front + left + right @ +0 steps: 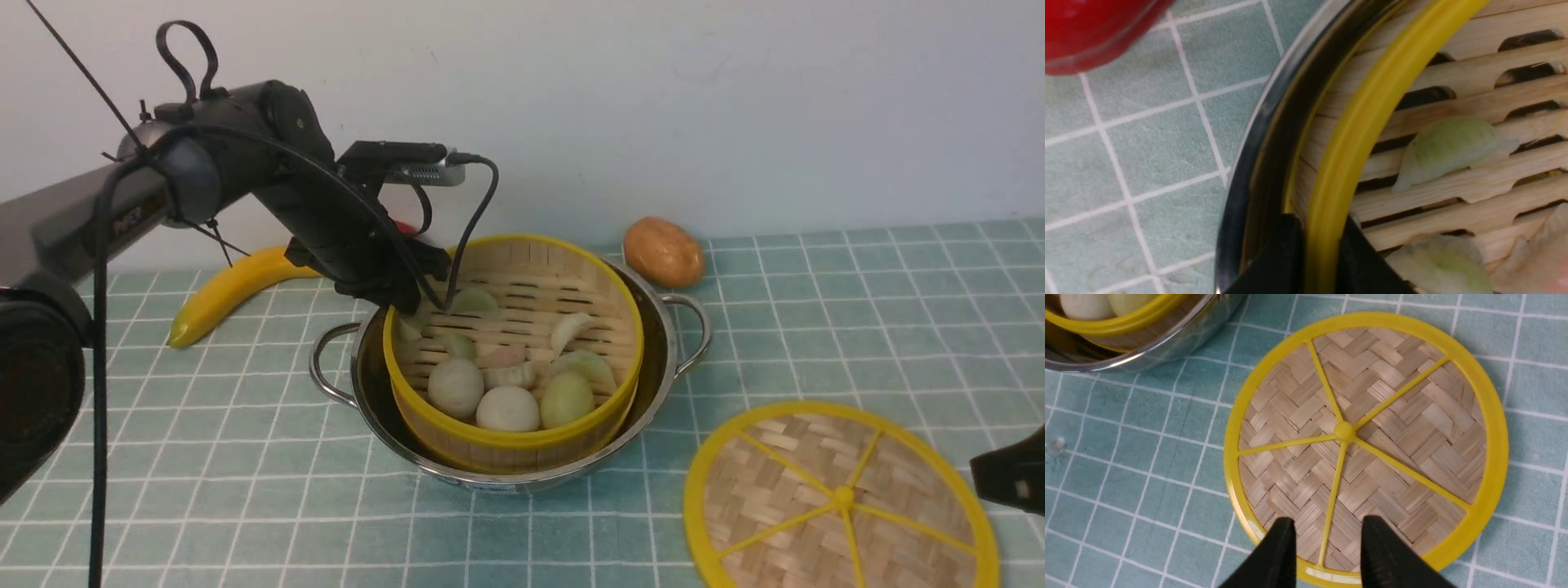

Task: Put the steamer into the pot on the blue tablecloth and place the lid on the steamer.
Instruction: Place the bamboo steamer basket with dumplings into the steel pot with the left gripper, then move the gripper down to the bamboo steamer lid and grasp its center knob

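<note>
Left wrist view: the left gripper (pixel 1323 249) is clamped on the steamer (pixel 1453 102), its yellow rim passing between the two jaws. One jaw sits inside the basket. The other is down in the gap between the basket wall and the pot (pixel 1257 171). This pinch on the wall suits a basket too wide to be spanned, and the gap is what lets the outer jaw in.

Front view: the steamer (pixel 522 445) sits inside the pot (pixel 663 343), directly under and ahead of that gripper (pixel 400 298), on the blue tablecloth (pixel 816 327). It is loaded with buns and dumplings, which argues for a level, gentle set-down. Whether it is fully seated cannot be confirmed.

Right wrist view: the right gripper (pixel 1327 524) has its jaws apart and holds nothing. It is poised over the near edge of the lid (pixel 1392 416), which lies flat on the cloth, well apart from the pot. One yellow spoke runs out between the jaws.

Judgement: first placement essentially made, release pending; the lid is not yet picked up. A flat disc offers little to grip, so the rim is the likely purchase.
</note>
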Controlling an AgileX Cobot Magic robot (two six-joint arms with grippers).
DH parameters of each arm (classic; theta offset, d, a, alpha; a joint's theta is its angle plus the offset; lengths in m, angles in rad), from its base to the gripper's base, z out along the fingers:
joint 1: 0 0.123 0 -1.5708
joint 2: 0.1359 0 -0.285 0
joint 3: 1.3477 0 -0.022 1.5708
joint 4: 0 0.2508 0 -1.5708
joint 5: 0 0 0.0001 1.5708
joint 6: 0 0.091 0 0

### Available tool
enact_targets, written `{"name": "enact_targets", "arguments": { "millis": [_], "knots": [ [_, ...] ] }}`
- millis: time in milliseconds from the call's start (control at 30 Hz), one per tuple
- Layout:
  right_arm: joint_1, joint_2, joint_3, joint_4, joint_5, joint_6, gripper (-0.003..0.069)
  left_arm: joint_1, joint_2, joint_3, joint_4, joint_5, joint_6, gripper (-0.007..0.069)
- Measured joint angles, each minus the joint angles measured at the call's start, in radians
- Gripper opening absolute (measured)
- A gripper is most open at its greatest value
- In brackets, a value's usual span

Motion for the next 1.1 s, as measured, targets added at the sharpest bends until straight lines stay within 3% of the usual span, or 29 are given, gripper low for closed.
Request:
{"name": "enact_targets", "arguments": {
  "millis": [133, 233, 433, 633, 700, 900, 967, 1033, 1100],
  "knots": [
    [0.000, 0.000, 0.000, 0.003, 0.001, 0.000, 0.0242, 0.000, 0.006, 0.000, -0.004, 0.010, 0.000, 0.0092],
    [0.000, 0.000, 0.000, 0.003, 0.011, -0.001, 0.0242, 0.001, 0.006, -0.002, -0.016, 0.017, -0.003, 0.0158],
    [0.000, 0.000, 0.000, 0.029, 0.030, -0.001, 0.0242, 0.001, -0.001, -0.083, 0.010, 0.132, -0.021, 0.0465],
    [0.000, 0.007, 0.000, 0.114, -0.008, -0.051, 0.0242, 0.001, -0.090, -0.284, 0.062, 0.251, -0.022, 0.0601],
    [0.009, 0.022, -0.002, 0.161, -0.029, -0.096, 0.0242, 0.001, -0.141, -0.320, 0.078, 0.252, -0.022, 0.0598],
    [0.129, 0.130, -0.034, 0.327, -0.055, -0.254, 0.0242, 0.000, -0.375, -0.328, 0.124, 0.256, -0.029, 0.0432],
    [0.225, 0.205, -0.086, 0.295, -0.055, -0.260, 0.0242, 0.000, -0.530, -0.260, 0.135, 0.257, -0.030, 0.0250],
    [0.253, 0.234, -0.111, 0.242, -0.055, -0.228, 0.0242, 0.000, -0.597, -0.229, 0.135, 0.257, -0.029, 0.0167],
    [0.283, 0.292, -0.161, 0.086, -0.054, -0.099, 0.0242, 0.000, -0.735, -0.140, 0.141, 0.258, -0.027, 0.0030]
  ]
}}
